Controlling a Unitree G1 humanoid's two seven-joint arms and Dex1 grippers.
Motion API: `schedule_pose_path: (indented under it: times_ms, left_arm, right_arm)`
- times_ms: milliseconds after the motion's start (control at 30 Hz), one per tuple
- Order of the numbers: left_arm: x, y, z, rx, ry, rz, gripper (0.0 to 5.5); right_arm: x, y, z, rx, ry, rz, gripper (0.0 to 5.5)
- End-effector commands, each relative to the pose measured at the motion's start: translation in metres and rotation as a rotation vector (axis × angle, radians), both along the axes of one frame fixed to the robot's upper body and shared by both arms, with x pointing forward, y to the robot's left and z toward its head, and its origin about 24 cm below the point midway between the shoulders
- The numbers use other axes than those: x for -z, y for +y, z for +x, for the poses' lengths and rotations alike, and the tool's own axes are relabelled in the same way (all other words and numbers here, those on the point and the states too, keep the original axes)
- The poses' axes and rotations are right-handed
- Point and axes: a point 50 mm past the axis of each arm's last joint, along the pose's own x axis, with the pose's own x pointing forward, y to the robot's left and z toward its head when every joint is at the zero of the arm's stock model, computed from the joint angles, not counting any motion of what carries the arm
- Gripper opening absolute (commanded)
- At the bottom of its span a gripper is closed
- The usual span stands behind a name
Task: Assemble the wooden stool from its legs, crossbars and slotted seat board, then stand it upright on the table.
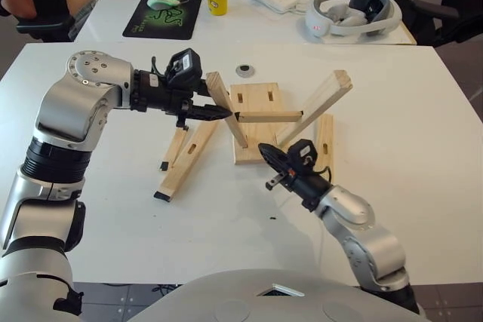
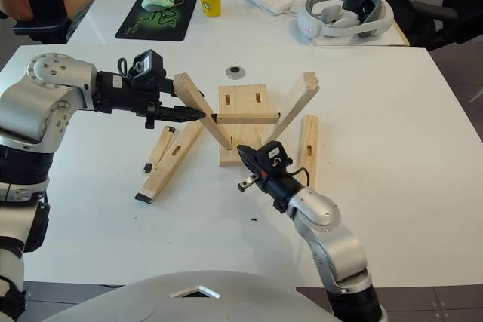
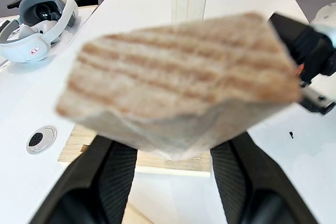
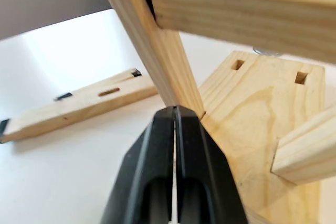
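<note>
Centre left, the left gripper [image 1: 219, 113] is clamping a tilted leg [image 1: 235, 132], crossbar [image 1: 269, 117] attached, over the central slotted seat board [image 1: 255, 102], while the right gripper [image 1: 266, 150], pinched shut and empty, is moving near its foot, which probably needs lining up with a slot next.

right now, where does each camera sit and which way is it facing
Left and right eye views: on the head, looking forward and down at the table; both arms show, left claw gripping a tilted leg, right claw by the seat board.
Left wrist view: on the left wrist, looking past the leg's end toward the seat board; its fingers show.
Right wrist view: on the right wrist, facing the leg's foot and crossbar; its shut fingers show.
Shared: both wrist views catch the leg and seat board.
</note>
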Motion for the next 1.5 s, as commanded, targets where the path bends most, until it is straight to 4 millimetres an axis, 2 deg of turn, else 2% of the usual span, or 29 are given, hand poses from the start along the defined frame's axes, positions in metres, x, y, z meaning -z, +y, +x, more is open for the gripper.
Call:
schedule_pose_path:
  times_ms: [33, 200, 333, 500, 600, 733, 833, 933, 1133, 1333, 1500]
  left_arm:
    - [0.010, -0.007, 0.003, 0.042, 0.022, 0.074, 2.03]
    - [0.011, -0.012, 0.005, 0.077, 0.028, 0.095, 2.03]
    - [0.009, -0.013, 0.006, 0.086, 0.030, 0.096, 2.03]
    - [0.009, -0.011, 0.007, 0.077, 0.033, 0.097, 2.03]
    - [0.009, -0.010, 0.006, 0.070, 0.032, 0.097, 2.03]
    - [0.010, -0.008, 0.005, 0.056, 0.035, 0.091, 2.03]
    - [0.010, -0.009, 0.005, 0.059, 0.036, 0.089, 2.03]
    - [0.009, -0.011, 0.005, 0.065, 0.036, 0.088, 2.03]
    - [0.006, -0.017, 0.005, 0.079, 0.035, 0.080, 2.03]
    - [0.000, -0.033, 0.002, 0.137, 0.019, 0.072, 2.03]
    - [0.002, -0.041, 0.001, 0.168, 0.019, 0.078, 2.03]
  right_arm:
    - [0.020, 0.014, 0.012, 0.041, 0.043, -0.080, 0.00]
    - [0.048, 0.014, 0.013, 0.138, 0.123, -0.236, 0.00]
    - [0.052, 0.015, 0.009, 0.149, 0.151, -0.259, 0.00]
    - [0.026, 0.015, -0.001, 0.066, 0.069, -0.137, 0.00]
    - [0.014, 0.005, -0.006, 0.079, 0.025, -0.106, 0.00]
    - [0.005, -0.015, 0.002, 0.233, -0.061, -0.075, 0.00]
    - [0.006, -0.016, 0.009, 0.286, -0.084, -0.074, 0.00]
    - [0.019, -0.011, 0.012, 0.302, -0.029, -0.145, 0.00]
    - [0.057, 0.003, 0.002, 0.233, 0.193, -0.313, 0.00]
    - [0.073, 0.004, -0.011, 0.154, 0.341, -0.426, 0.00]
    - [0.078, 0.007, -0.018, 0.115, 0.404, -0.428, 0.00]
